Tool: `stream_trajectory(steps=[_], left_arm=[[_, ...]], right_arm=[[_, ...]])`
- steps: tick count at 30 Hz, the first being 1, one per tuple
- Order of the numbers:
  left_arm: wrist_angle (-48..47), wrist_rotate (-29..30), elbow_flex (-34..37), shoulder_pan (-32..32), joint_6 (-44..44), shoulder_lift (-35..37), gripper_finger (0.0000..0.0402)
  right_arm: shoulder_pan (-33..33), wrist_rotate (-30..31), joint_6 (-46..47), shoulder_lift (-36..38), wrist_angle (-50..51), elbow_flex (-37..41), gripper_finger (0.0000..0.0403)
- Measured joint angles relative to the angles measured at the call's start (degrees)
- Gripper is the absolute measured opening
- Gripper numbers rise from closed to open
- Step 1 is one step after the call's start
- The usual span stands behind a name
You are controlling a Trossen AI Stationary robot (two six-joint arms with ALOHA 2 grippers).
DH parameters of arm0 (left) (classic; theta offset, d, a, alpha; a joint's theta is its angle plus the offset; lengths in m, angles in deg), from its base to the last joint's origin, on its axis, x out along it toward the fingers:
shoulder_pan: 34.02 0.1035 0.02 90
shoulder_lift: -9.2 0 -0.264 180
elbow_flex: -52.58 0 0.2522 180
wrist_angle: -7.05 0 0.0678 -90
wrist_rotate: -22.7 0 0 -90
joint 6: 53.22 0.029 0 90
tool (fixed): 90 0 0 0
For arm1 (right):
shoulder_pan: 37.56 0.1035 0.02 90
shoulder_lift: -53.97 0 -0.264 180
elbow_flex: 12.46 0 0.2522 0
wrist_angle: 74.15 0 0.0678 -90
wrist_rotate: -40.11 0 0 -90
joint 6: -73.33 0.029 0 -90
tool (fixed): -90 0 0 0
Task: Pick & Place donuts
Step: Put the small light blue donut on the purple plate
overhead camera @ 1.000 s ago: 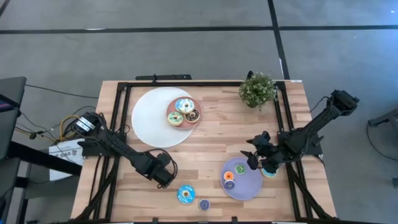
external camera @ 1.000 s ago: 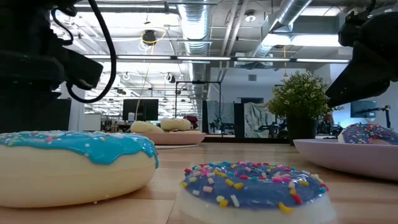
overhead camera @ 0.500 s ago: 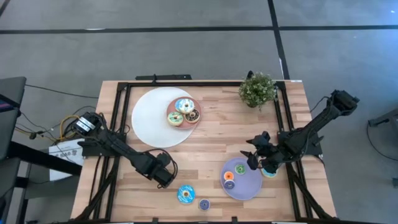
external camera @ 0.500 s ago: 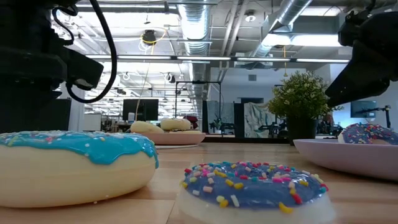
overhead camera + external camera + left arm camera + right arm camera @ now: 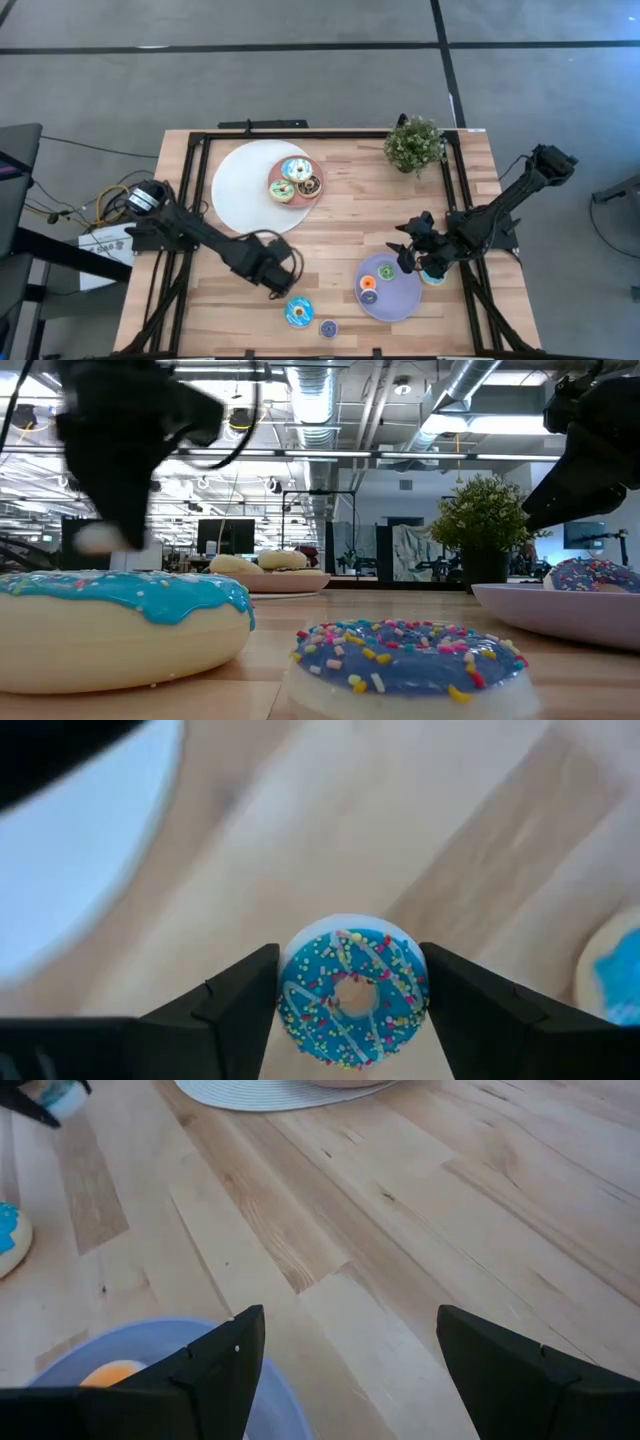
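My left gripper [image 5: 277,284] hangs above the table's near left part, shut on a small blue sprinkled donut [image 5: 352,997]. That donut also shows in the low view as a pale blur [image 5: 100,538]. A larger blue donut [image 5: 298,312] and a small dark-blue donut [image 5: 328,327] lie flat near the front edge. The lavender plate [image 5: 400,300] carries three small donuts: orange [image 5: 368,297], green [image 5: 386,272] and purple [image 5: 367,283]. My right gripper [image 5: 410,256] waits open over that plate's far right rim, beside a teal donut [image 5: 434,278]. My left gripper pinches the small donut between its two fingers, by two opposite sides of its outer rim [image 5: 285,995]. The fingers come from above, pointing down. The donut sits level with its icing up, lifted clear of the table.
A large white plate [image 5: 240,190] at the far left bears a pink plate [image 5: 316,170] with donuts [image 5: 294,170]. A potted plant [image 5: 414,144] stands at the far right. Bare wood lies between the plates.
My left gripper has risen and shifted a little toward the table's right edge. The small blue donut has come up with it, clear of the wood. The right arm has kept still.
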Motion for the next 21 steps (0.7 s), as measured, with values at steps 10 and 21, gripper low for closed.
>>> stream_trajectory(steps=[10,21], left_arm=[[32.9,4.4,-7.9,8.2,33.7,-2.3,0.0229],[33.7,-3.6,-28.8,13.4,47.5,-23.9,0.0215]], right_arm=[[0.0,0.0,0.0,0.0,0.0,0.0,0.0286],[0.0,0.0,0.0,0.0,0.2,0.0,0.0286]])
